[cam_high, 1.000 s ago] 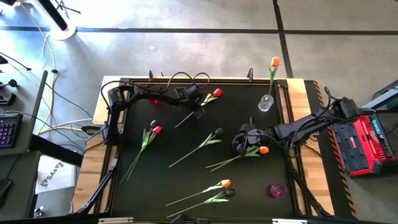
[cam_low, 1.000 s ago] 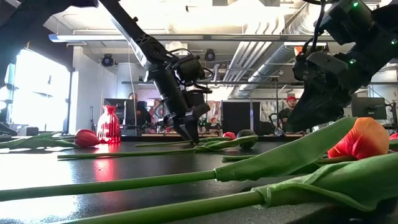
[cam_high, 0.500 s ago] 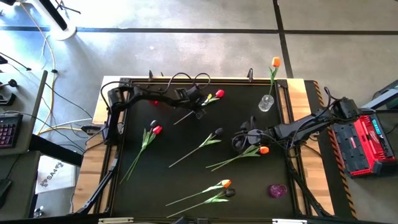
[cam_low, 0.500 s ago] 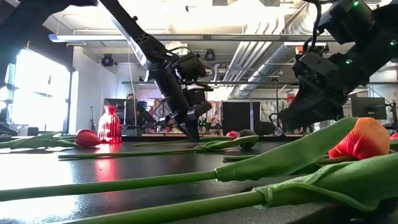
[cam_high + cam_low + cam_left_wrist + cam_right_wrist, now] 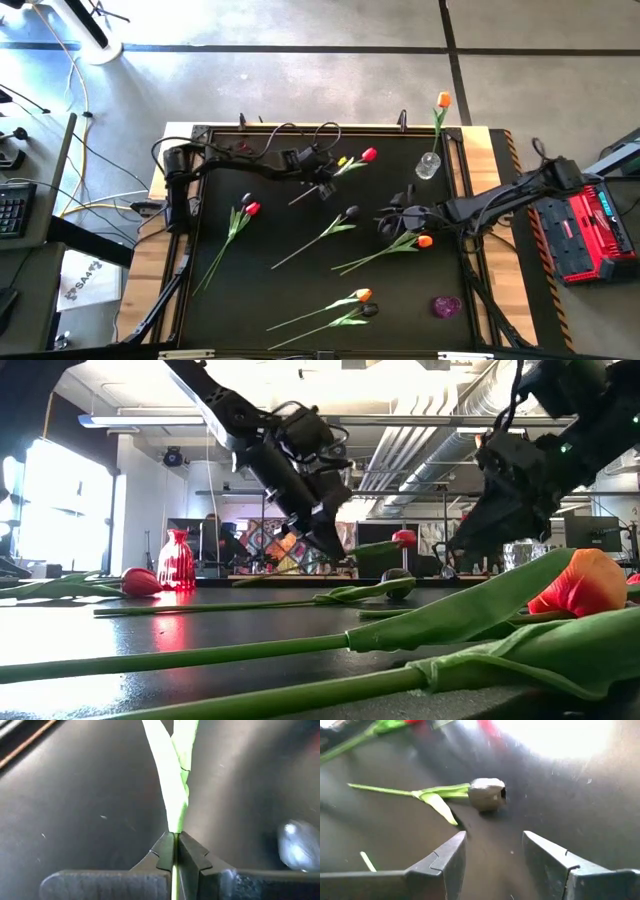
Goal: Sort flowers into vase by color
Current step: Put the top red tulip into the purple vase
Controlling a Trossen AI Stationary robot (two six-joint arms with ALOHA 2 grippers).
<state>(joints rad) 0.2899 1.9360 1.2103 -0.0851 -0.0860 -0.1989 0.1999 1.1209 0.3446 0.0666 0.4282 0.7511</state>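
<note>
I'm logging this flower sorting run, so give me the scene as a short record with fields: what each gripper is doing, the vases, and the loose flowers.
left gripper: shut on the thin green stem of the red artificial tulip, held above the black table
right gripper: open, near the black-headed tulip lying on the table
clear glass vase: upright at the table's far edge, holds one orange tulip
red vase: upright, nothing seen in it
loose flowers: red, black and orange tulips lie on the table
</note>
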